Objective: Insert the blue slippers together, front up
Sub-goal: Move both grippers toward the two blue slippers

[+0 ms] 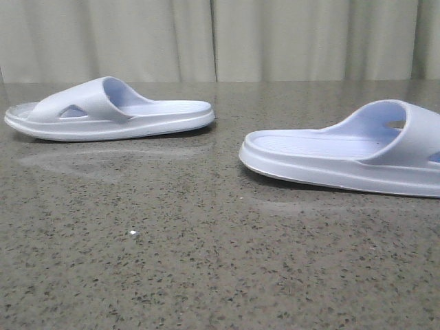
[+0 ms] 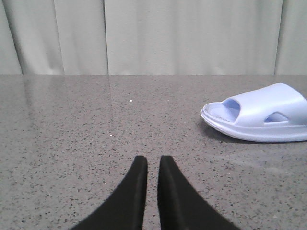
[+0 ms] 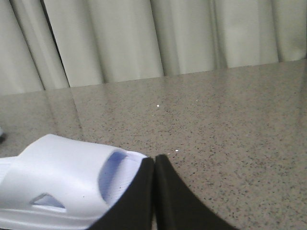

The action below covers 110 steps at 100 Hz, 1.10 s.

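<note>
Two blue slippers lie sole down and well apart on the speckled grey table. One slipper (image 1: pixel 110 110) is at the far left, its strap toward the left. The other slipper (image 1: pixel 344 155) is nearer, at the right, and runs off the frame edge. Neither gripper appears in the front view. In the left wrist view my left gripper (image 2: pixel 152 160) is shut with only a thin slit between its black fingers, and it holds nothing. A slipper (image 2: pixel 259 115) lies off to one side, clear of it. My right gripper (image 3: pixel 154 159) is shut and empty, tips touching, close beside a slipper (image 3: pixel 62 187).
A pale pleated curtain (image 1: pixel 220 38) hangs behind the table's far edge. Bare speckled tabletop (image 1: pixel 206 261) spreads between and in front of the slippers, with a tiny white speck (image 1: pixel 133 234) on it.
</note>
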Each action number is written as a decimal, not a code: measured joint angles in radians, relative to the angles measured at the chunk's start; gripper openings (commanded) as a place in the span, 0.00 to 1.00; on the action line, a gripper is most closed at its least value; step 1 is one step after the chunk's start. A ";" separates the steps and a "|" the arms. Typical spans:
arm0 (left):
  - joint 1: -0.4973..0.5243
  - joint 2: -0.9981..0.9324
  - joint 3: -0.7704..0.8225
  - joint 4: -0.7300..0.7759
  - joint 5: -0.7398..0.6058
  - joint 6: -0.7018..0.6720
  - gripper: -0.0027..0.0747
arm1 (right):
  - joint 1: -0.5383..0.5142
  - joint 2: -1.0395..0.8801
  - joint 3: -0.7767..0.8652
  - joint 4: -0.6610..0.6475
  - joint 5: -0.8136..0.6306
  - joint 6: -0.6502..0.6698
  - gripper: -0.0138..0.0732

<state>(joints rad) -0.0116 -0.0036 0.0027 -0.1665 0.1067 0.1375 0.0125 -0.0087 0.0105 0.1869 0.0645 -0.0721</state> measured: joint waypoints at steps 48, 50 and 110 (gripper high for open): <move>0.000 0.000 0.000 -0.568 -0.016 0.000 0.05 | 0.000 0.000 0.000 0.407 -0.006 0.000 0.07; 0.000 0.000 0.000 -0.584 -0.014 0.000 0.05 | 0.000 0.000 0.000 0.415 -0.004 0.000 0.07; 0.000 0.525 -0.425 -0.276 0.317 -0.002 0.05 | 0.000 0.532 -0.372 0.214 0.356 0.004 0.07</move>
<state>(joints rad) -0.0116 0.5211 -0.4225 -0.4428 0.4233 0.1355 0.0125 0.5236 -0.3612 0.4006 0.4208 -0.0681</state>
